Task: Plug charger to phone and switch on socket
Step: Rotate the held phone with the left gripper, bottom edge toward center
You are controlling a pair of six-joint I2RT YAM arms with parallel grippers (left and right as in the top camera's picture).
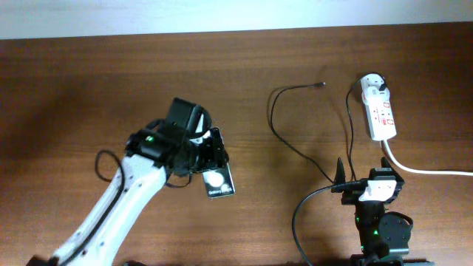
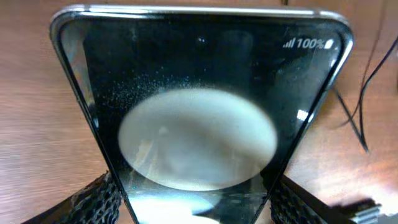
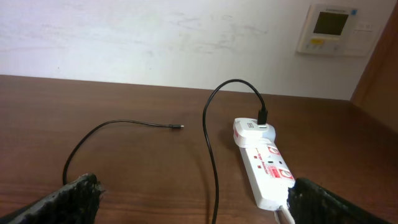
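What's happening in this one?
The left claw is closed on the sides of the phone, left of centre on the table. The charger is already plugged into the socket at the far right. Its connector tip lies loose on the wood, not in the phone. The right claw sits open near the front edge, short of the socket, holding nothing.
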